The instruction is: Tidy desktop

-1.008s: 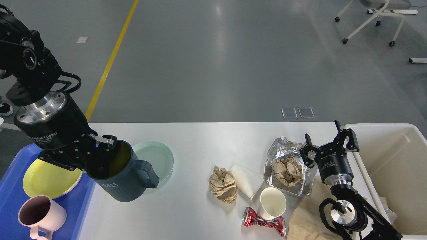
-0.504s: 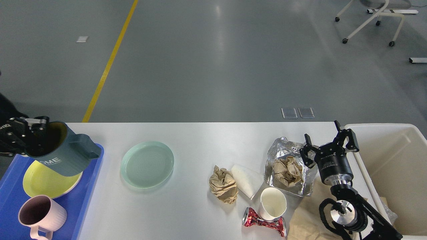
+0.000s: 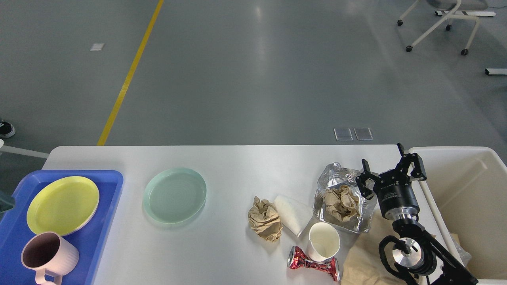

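Observation:
The white desktop (image 3: pixel 237 166) spans the view. On it lie a pale green plate (image 3: pixel 175 195), a crumpled brown paper ball (image 3: pixel 264 219), a white paper wad (image 3: pixel 291 213), a foil tray (image 3: pixel 336 176) holding crumpled paper, a white paper cup (image 3: pixel 324 241), a crushed red can (image 3: pixel 313 264) and a brown paper sheet (image 3: pixel 362 261). My right gripper (image 3: pixel 386 162) is open and empty, just right of the foil tray. My left gripper is out of view; only a dark teal sliver (image 3: pixel 5 202) shows at the left edge.
A blue tray (image 3: pixel 109 206) at the left end holds a yellow plate (image 3: pixel 62 204) and a pink mug (image 3: pixel 45 255). A cream bin (image 3: pixel 471 190) stands off the desktop's right end. A wheeled chair (image 3: pixel 439 23) stands far back right.
My left arm carried the dark teal mug leftward from beside the green plate, over the blue tray, and out past the left edge. The right arm has not moved.

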Controlling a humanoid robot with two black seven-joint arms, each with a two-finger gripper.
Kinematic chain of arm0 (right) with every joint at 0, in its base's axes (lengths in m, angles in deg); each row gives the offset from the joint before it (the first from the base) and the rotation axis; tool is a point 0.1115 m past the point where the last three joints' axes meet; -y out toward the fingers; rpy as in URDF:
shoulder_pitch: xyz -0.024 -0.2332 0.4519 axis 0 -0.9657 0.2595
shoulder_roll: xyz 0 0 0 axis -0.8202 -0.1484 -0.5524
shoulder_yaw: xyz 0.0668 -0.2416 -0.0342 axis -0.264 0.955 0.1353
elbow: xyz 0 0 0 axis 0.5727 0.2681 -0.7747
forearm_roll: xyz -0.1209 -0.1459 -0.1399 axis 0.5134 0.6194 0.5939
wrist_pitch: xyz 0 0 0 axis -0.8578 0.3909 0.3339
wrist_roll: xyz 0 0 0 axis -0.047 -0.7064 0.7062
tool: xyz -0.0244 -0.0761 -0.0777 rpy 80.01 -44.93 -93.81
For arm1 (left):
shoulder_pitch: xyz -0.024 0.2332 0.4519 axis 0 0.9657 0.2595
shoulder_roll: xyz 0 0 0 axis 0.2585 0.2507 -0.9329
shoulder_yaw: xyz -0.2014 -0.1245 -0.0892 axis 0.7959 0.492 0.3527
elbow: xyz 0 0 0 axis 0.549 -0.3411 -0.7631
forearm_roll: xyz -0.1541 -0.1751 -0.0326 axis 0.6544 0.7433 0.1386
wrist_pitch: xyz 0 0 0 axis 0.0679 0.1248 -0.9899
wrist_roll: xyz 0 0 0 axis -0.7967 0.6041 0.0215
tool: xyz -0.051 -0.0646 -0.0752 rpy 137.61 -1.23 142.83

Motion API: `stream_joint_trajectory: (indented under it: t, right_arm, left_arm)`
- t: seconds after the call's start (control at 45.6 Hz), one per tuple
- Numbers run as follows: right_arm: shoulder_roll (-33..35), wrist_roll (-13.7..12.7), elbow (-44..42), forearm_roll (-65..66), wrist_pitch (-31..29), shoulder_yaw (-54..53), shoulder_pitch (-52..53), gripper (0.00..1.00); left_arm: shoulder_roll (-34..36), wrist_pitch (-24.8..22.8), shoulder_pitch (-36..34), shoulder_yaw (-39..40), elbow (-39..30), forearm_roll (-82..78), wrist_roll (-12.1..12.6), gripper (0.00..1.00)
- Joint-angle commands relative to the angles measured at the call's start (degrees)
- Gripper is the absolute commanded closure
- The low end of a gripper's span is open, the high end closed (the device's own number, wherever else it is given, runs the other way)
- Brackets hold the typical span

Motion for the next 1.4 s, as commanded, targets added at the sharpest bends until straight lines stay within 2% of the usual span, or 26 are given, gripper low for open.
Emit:
stream_joint_trajectory:
  t: [0.0,0.131,0.241,0.394,0.635,0.92,1.205,1.249,1.293,1.381]
  right_arm:
    - [0.0,0.0,0.0,0.0,0.0,0.0,0.0,0.00]
    - [0.0,0.0,0.0,0.0,0.0,0.0,0.0,0.00]
    - [0.0,0.0,0.0,0.0,0.0,0.0,0.0,0.00]
    - [0.0,0.0,0.0,0.0,0.0,0.0,0.0,0.00]
    - [0.0,0.0,0.0,0.0,0.0,0.0,0.0,0.00]
    - [0.0,0.0,0.0,0.0,0.0,0.0,0.0,0.00]
    - [0.0,0.0,0.0,0.0,0.0,0.0,0.0,0.00]
    - [0.0,0.0,0.0,0.0,0.0,0.0,0.0,0.00]
    - [0.0,0.0,0.0,0.0,0.0,0.0,0.0,0.00]
    - [0.0,0.0,0.0,0.0,0.0,0.0,0.0,0.00]
  left_arm:
    - [1.3,1.9,16.3,11.0,7.5,-0.6,-0.4,0.96]
    - [1.2,2.6,33.7,25.7,14.3,-0.7,-0.4,0.95]
    - [1.0,2.8,41.6,32.9,20.4,-0.6,-0.5,0.95]
    - [0.0,4.6,49.2,39.1,24.3,-0.7,-1.4,0.94]
    - [-1.5,7.9,53.9,40.5,25.5,0.0,-4.8,0.93]
    - [-3.0,8.4,61.1,47.9,26.6,0.0,-4.9,0.93]
    - [-3.3,8.3,62.4,48.5,26.8,0.1,-5.0,0.92]
    - [-3.2,8.3,62.5,48.5,26.8,0.1,-5.1,0.88]
    - [-3.2,8.5,62.6,48.5,26.8,0.1,-5.1,0.77]
    - [-3.1,9.6,62.6,48.5,26.6,0.4,-5.1,0.40]
